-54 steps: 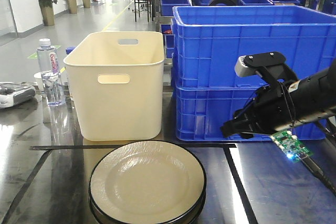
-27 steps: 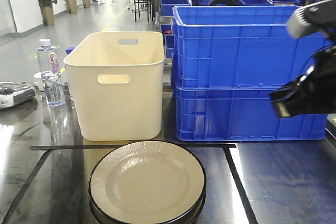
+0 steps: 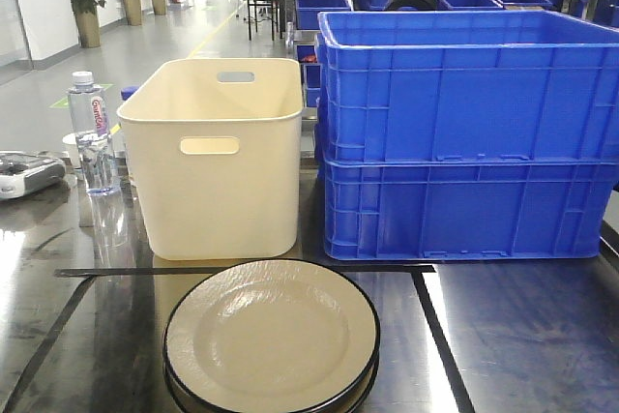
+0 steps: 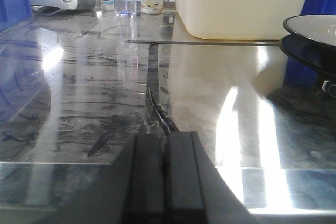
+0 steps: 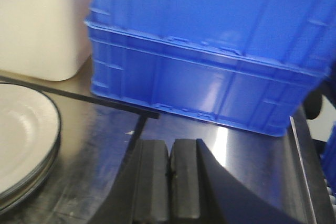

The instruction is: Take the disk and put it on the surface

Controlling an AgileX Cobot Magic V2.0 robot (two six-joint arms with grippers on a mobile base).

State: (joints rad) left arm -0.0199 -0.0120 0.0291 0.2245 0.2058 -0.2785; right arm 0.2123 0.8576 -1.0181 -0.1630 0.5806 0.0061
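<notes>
Left gripper (image 4: 165, 179): fingers pressed together, nothing between them; low over the surface (image 4: 94, 103), pointing along a black tape line (image 4: 157, 109)
Right gripper (image 5: 169, 182): pads closed against each other, empty; held above the tabletop, angled down
Disk (image 3: 272, 338): cream plates with a dark rim, topmost of a short stack, seemingly two or three high, count unclear; resting on the surface; ahead and to the right of the left gripper, ahead and to the left of the right gripper; untouched by either
Surface: dark, glossy, reflective; crossed by thin black tape lines
Cream bin (image 3: 215, 155): upright, beyond the stack; far ahead of the left gripper
Blue crates (image 3: 469, 132): two stacked, directly ahead of the right gripper; just beside the bin
Water bottle (image 3: 91, 134): upright, far ahead-left of the left gripper
</notes>
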